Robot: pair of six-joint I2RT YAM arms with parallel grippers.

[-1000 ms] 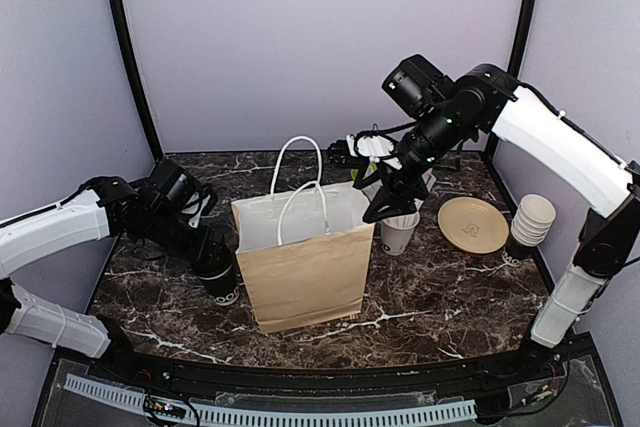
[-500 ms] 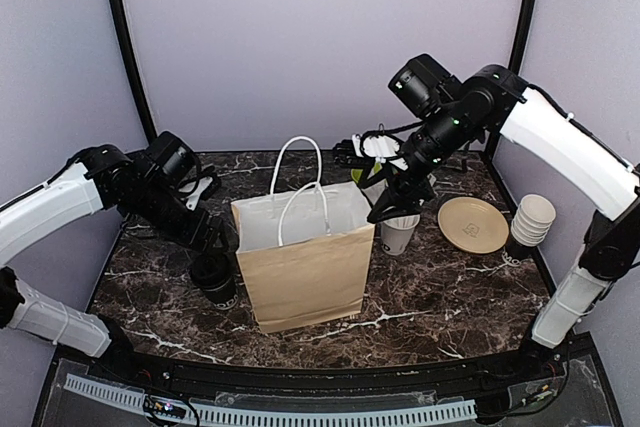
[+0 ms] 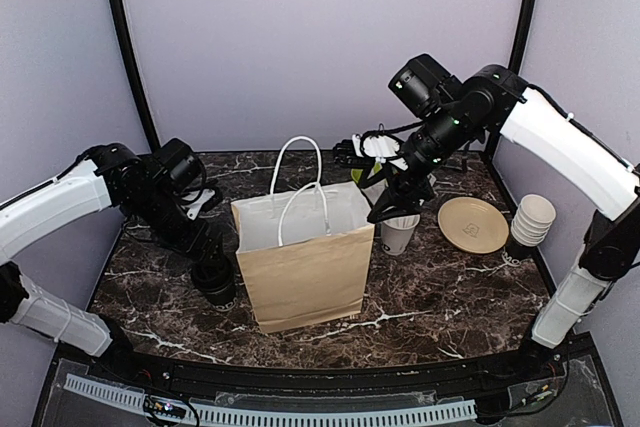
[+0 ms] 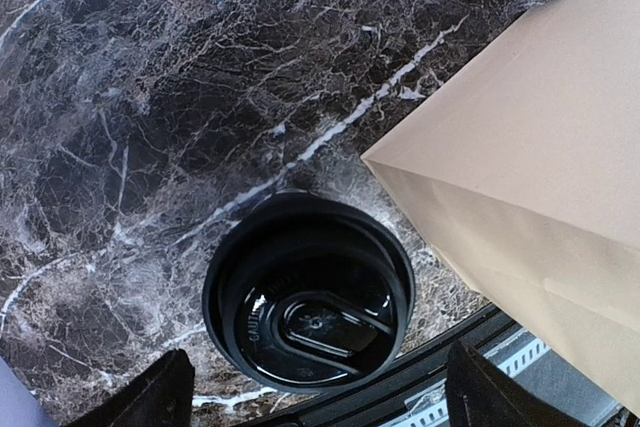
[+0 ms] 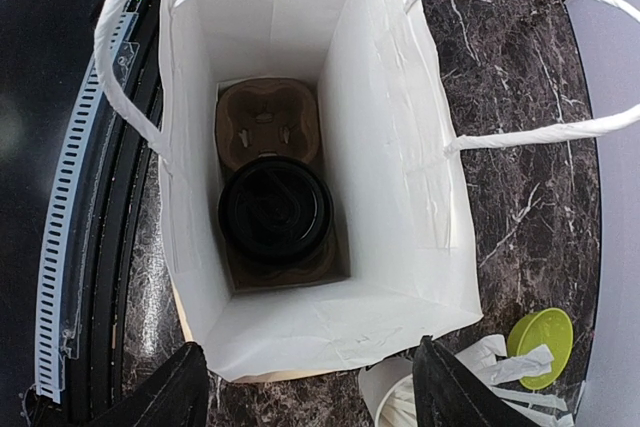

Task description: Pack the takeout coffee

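The left gripper (image 4: 318, 372) is held with fingers wide apart, nothing clamped. The coffee cup (image 4: 310, 302) is stood upright on the table (image 4: 150, 97) directly beneath it, beside the paper bag (image 4: 520, 147). The right gripper (image 5: 320, 382), also spread, is kept farther off above the bag.

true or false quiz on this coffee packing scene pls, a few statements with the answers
1. One lidded coffee cup sits in the cardboard carrier inside the paper bag. True.
2. Both carrier slots are filled. False: the other slot is empty.
3. The left gripper has a second coffee cup clamped and lifted. False: its jaws are open and that cup stands on the table beside the bag.
4. The right gripper hangs over the open bag, holding nothing. True.
5. The tan plate lies left of the bag. False: it lies to the right.
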